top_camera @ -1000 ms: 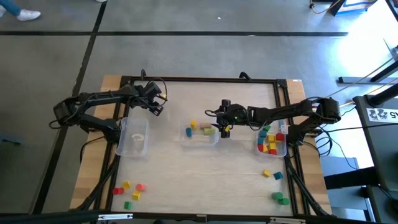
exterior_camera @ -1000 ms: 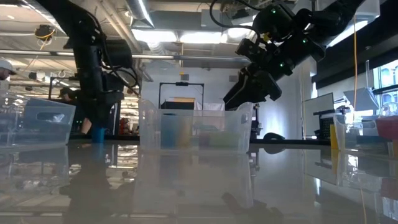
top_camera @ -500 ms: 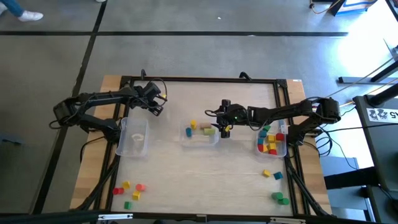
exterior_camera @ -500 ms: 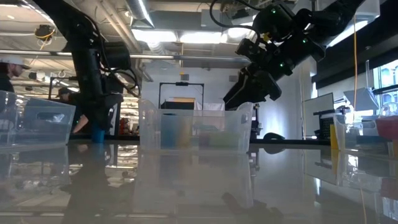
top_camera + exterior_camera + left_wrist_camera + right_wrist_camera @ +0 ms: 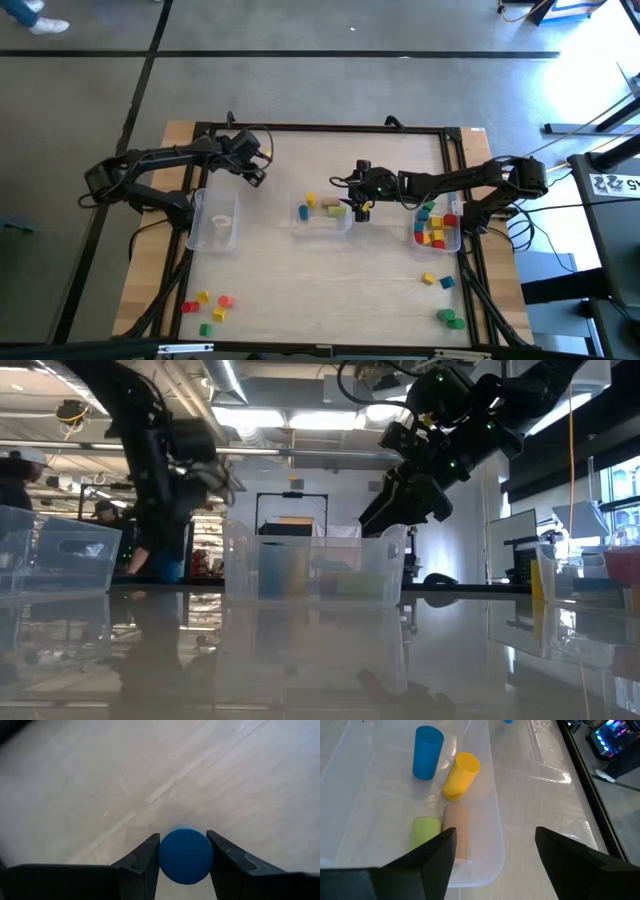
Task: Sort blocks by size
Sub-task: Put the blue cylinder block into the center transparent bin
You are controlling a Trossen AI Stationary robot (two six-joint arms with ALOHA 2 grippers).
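Left claw gripping a blue block

The left claw (image 5: 184, 857) is pinching a round blue block (image 5: 185, 856) between both fingers, left of the middle bin (image 5: 322, 222) and clear of the counter (image 5: 330, 290). The right claw (image 5: 492, 857) is hanging wide open and empty over that bin, where blue (image 5: 427, 753), yellow (image 5: 460, 776), green (image 5: 426, 833) and tan (image 5: 456, 831) cylinders sit.

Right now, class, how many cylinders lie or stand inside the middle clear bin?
4: a blue cylinder standing upright, a yellow one standing beside it, then a tan one and a green one lying side by side. Others may be hidden.
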